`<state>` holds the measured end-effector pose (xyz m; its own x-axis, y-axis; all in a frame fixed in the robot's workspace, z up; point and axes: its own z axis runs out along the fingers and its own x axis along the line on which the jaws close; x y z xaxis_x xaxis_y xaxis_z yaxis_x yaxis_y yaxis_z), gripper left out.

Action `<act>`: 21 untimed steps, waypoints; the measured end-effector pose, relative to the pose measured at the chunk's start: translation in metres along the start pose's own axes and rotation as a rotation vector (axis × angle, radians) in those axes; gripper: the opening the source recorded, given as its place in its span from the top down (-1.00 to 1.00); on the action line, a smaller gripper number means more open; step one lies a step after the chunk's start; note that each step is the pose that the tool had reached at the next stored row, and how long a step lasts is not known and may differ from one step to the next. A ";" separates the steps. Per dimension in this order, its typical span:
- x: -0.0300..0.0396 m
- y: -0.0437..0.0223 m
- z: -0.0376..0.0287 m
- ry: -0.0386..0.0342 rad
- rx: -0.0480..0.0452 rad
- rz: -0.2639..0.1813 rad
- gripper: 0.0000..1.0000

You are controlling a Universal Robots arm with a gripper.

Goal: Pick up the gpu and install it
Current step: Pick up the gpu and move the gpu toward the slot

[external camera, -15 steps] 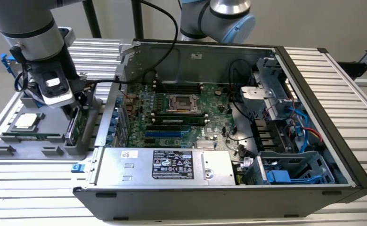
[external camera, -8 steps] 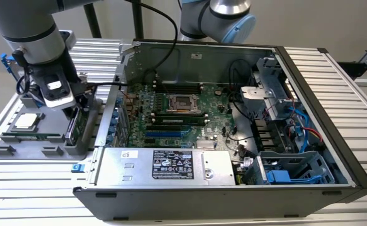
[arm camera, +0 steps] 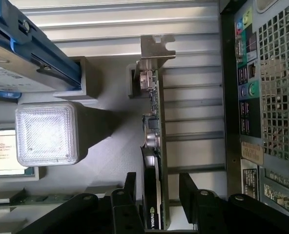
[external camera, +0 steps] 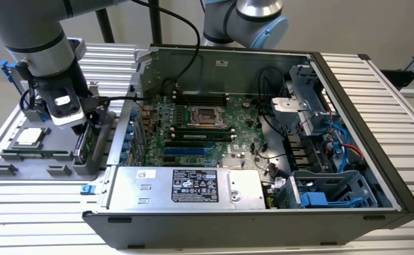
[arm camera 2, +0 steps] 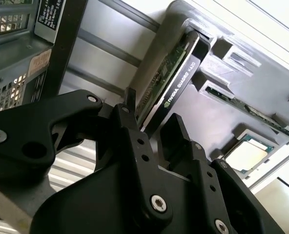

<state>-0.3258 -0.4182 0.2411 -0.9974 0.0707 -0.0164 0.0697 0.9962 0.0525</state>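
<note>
Tray (external camera: 51, 159): gripper (arm camera: 157, 187) astride gpu (arm camera: 154, 161) (silver bracket (arm camera: 156, 46))

The gpu (arm camera: 154, 146) is a green circuit board with a black plastic cooler that has a slight sheen. The bracket (arm camera: 156, 48) at its end is bright bare metal. The gripper (arm camera: 159, 200) has matt black fingers (arm camera: 131, 195) dotted with small shiny metal screws. The computer case (external camera: 249, 228) has a dark, matt outer shell and dull grey steel inner walls. Inside the case lies a green motherboard (external camera: 249, 141). Beside the case is a smooth, matt grey plastic holder (external camera: 51, 159) carrying a processor (external camera: 30, 137) with a silvery metal lid. Under the case, the table (external camera: 43, 212) is ribbed, satin-silver aluminium.
</note>
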 end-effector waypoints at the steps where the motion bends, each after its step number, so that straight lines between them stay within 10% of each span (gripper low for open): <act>1: 0.0000 -0.0004 0.0005 0.0000 0.0000 0.000 -1.00; 21: -0.0001 -0.0059 0.0052 0.0000 0.0000 0.000 -1.00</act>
<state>-0.3260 -0.4238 0.2356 -0.9974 0.0707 -0.0164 0.0698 0.9962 0.0525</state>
